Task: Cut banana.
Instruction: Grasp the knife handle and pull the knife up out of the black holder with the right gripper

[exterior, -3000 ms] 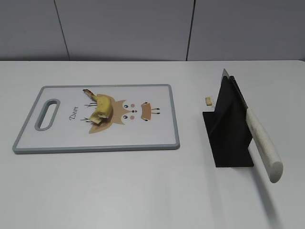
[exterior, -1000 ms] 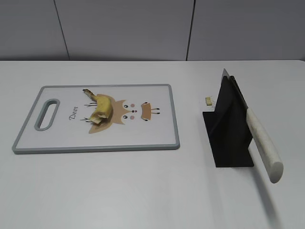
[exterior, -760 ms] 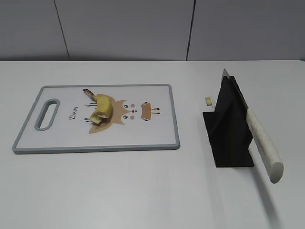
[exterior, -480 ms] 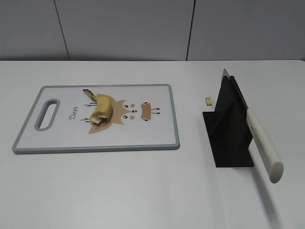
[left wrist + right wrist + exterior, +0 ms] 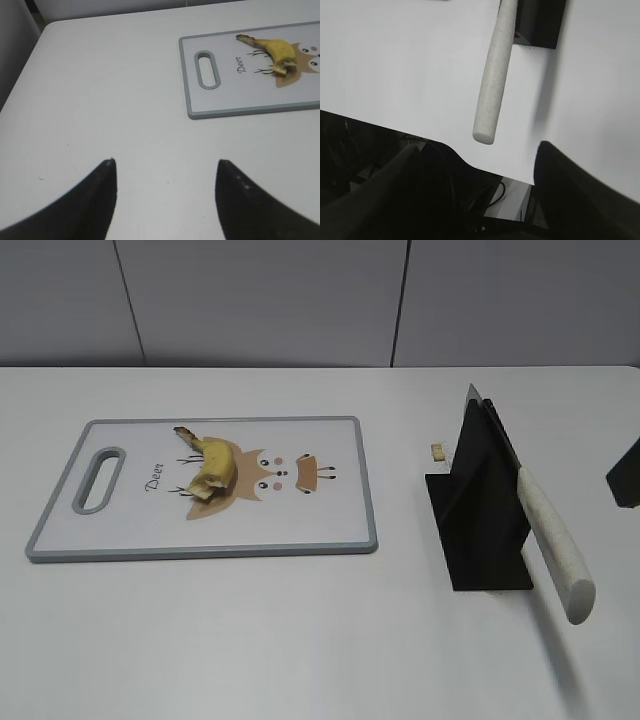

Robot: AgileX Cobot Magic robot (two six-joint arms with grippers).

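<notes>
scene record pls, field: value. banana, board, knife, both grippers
banana: stub lying on the cutting board, over the deer print, stem tip toward the far edge
knife: slotted in the black stand, pale handle sticking out toward the camera, untouched
crumb: on the table by the stand
left gripper: jaws open, empty, over bare table short of the board
right gripper: jaws open, empty, near the knife handle end

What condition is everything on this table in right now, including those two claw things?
Banana: a short stub, still in its peel, lying on the board.
Cutting board: flat on the table.
Knife: resting tilted in its stand, handle free.
Knife stand: upright on the table.
Crumb: loose on the table behind the stand.
Left gripper: open, empty.
Right gripper: open, empty, near the knife handle.
</notes>
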